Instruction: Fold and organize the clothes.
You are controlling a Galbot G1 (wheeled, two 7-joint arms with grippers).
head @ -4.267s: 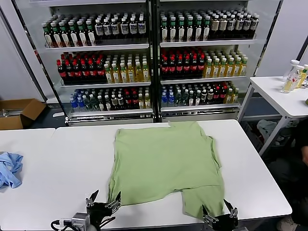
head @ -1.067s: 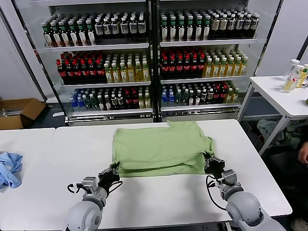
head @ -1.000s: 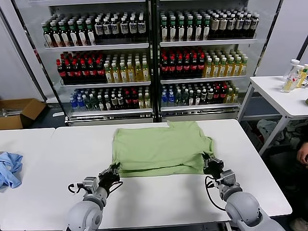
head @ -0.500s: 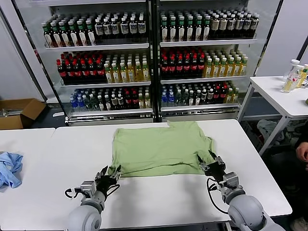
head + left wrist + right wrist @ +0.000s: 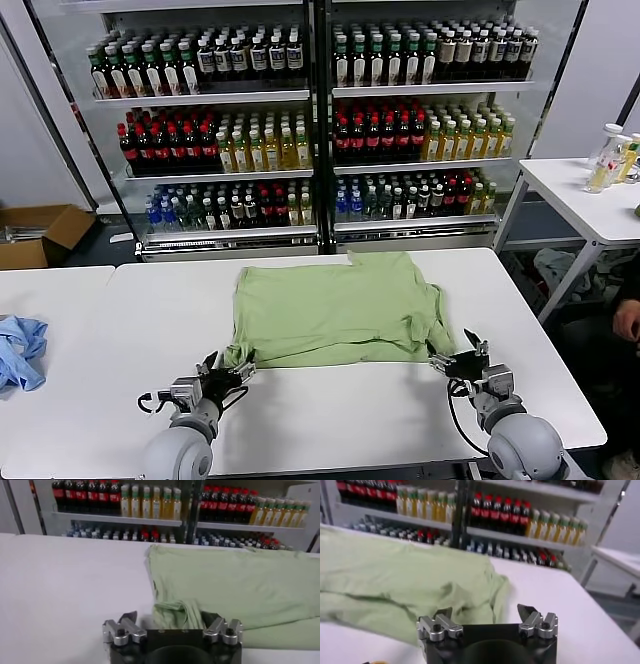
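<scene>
- Black fingers of the left gripper (image 5: 226, 374) stand apart just off the near left corner of the polo shirt (image 5: 338, 309); in its wrist view the left gripper (image 5: 171, 625) has the shirt's bunched corner lying between its spread fingers, with nothing clamped.
- Over on the other side, the right gripper (image 5: 458, 358) sits low over the table (image 5: 330, 410) at the near right corner of the shirt, its fingers also spread wide and empty (its wrist view shows the right gripper (image 5: 487, 616) with the polo shirt (image 5: 395, 582) lying in rumpled folds just beyond the fingertips).
- Light green and folded over on itself, the shirt lies flat on the white table between the two grippers, a doubled near edge running across from one gripper to the other and a sleeve bulging out at the right.
- Further left, on a neighbouring table, a light blue cloth (image 5: 20, 352) lies crumpled at the edge of view.
- Behind the table stand glass-fronted coolers (image 5: 310, 120) stocked with rows of bottles, and a cardboard box (image 5: 38, 233) sits on the floor off to the left.
</scene>
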